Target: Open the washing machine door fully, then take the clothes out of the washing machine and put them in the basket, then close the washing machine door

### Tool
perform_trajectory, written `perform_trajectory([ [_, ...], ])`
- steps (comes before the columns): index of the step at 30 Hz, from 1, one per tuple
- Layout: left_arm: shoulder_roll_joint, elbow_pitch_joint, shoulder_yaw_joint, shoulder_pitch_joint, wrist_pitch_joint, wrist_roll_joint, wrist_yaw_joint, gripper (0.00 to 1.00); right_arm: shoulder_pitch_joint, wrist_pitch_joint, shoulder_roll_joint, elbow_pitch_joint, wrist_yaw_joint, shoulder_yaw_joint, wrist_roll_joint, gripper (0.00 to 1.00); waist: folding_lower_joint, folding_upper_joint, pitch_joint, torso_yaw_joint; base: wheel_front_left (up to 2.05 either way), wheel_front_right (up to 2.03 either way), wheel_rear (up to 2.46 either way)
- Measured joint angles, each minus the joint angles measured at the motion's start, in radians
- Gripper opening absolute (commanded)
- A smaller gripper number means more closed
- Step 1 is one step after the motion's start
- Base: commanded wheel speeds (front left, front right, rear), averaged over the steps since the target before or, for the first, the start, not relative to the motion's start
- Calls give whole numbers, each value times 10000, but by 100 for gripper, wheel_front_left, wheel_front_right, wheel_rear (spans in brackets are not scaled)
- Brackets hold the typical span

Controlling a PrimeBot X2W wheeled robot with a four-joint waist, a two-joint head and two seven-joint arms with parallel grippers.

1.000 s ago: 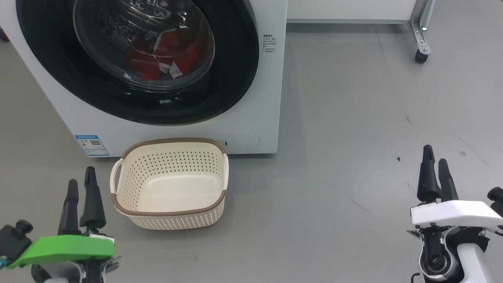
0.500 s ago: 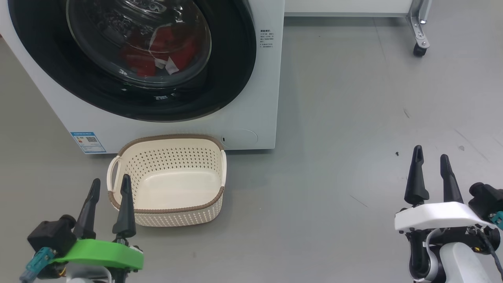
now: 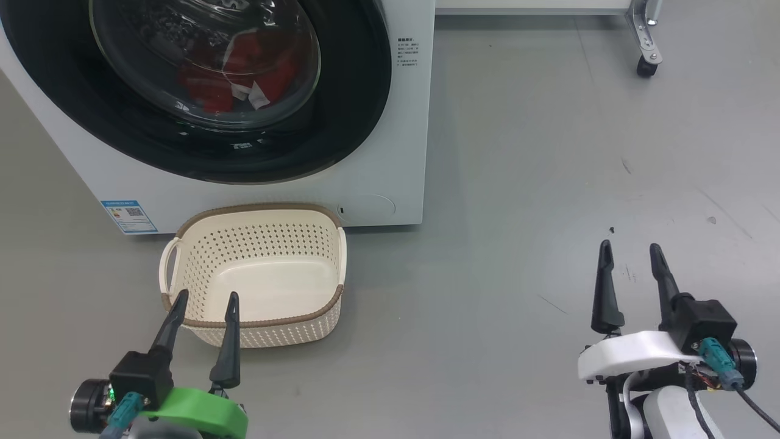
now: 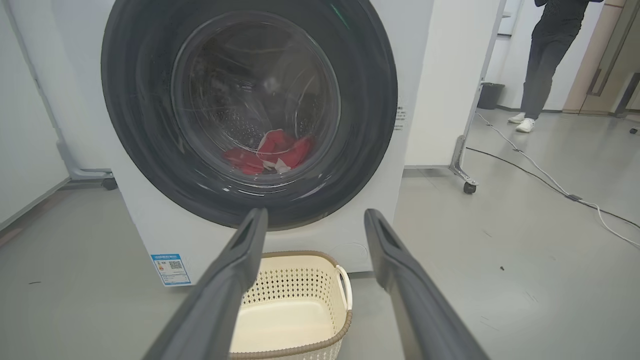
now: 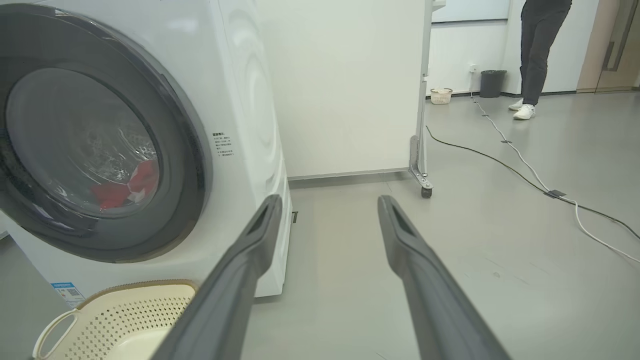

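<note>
The white washing machine (image 3: 402, 140) stands at the upper left with its black-rimmed washing machine door (image 3: 359, 91) shut. Red clothes (image 3: 244, 67) with white tags lie behind the glass, also seen in the left wrist view as clothes (image 4: 272, 152). The cream basket (image 3: 253, 238) sits empty on the floor against the machine's front. My left gripper (image 3: 206, 300) is open, its tips over the basket's near rim. My right gripper (image 3: 630, 250) is open over bare floor, far right of the machine. Both hold nothing.
A wheeled white partition stands behind the machine, its caster (image 3: 646, 66) at the upper right. A person's legs (image 4: 542, 75) stand far back by a doorway. A cable (image 5: 530, 175) runs across the grey floor there. A dark bin (image 5: 492, 82) sits by the wall.
The head camera has shifted, so the machine and basket sit a little further left and up. Both grippers rolled at the wrist and moved inward, the left one toward the basket's near rim.
</note>
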Motion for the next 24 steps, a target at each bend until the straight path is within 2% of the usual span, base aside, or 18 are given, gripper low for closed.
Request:
perform_trajectory([
  [5,-48,382,-59,-3,-8,221,157,100,-1,-81,-6,384,-71,247,-351,100,0,0,-5,-35,0,0,0],
  [24,-207,1455,23,-13,-31,297,556,100,-14,102,-10,1198,-54,721,-360,100,0,0,-114,-136,0,0,0],
])
